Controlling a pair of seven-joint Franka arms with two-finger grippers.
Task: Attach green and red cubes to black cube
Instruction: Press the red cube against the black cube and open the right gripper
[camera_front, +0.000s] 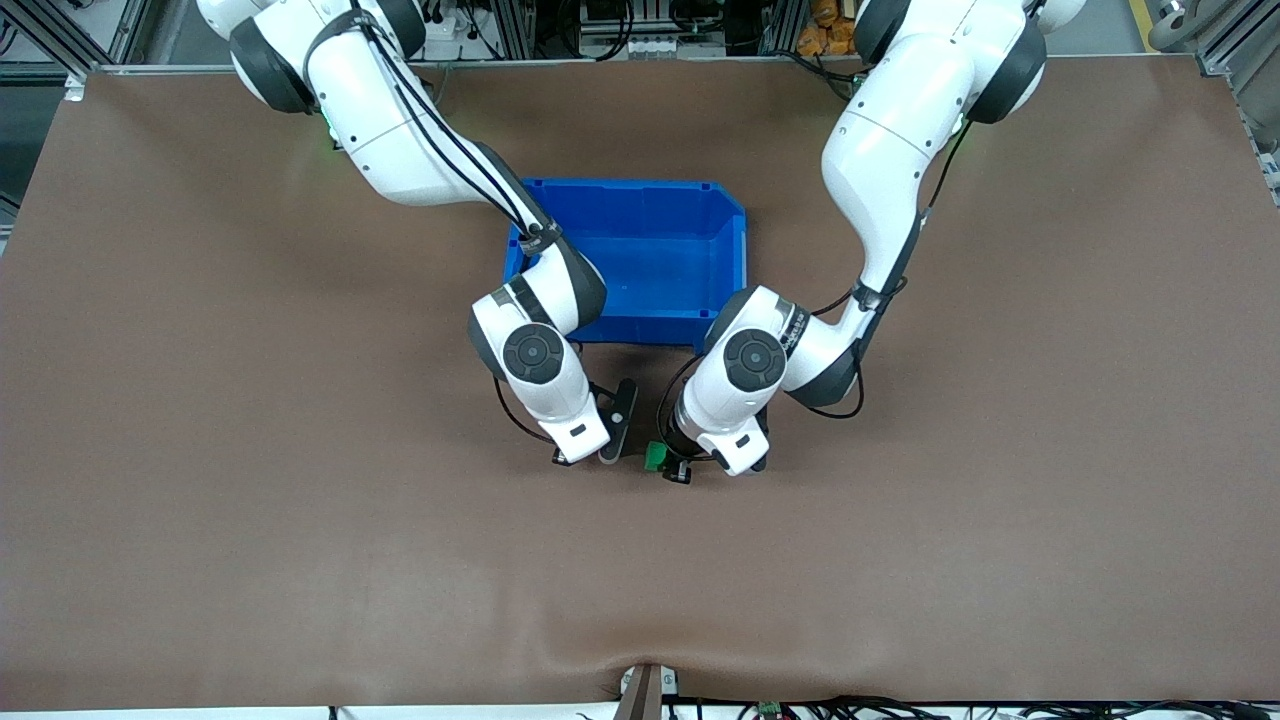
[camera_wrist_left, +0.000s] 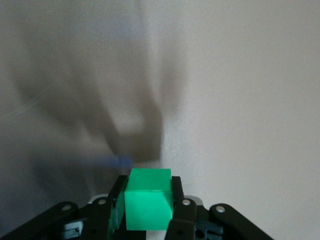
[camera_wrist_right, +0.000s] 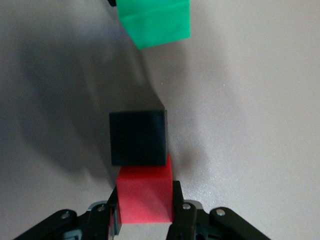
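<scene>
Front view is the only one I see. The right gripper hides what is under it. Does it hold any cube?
Observer: Yes. The right wrist view shows the red cube clamped between the fingers of the right gripper.
Operator: Where is the black cube?
Observer: The black cube sits against the red cube's face, touching it.
Operator: Is the green one joined too?
Observer: No. The green cube, held in the fingers of the left gripper, has a clear gap to the black cube.
</scene>
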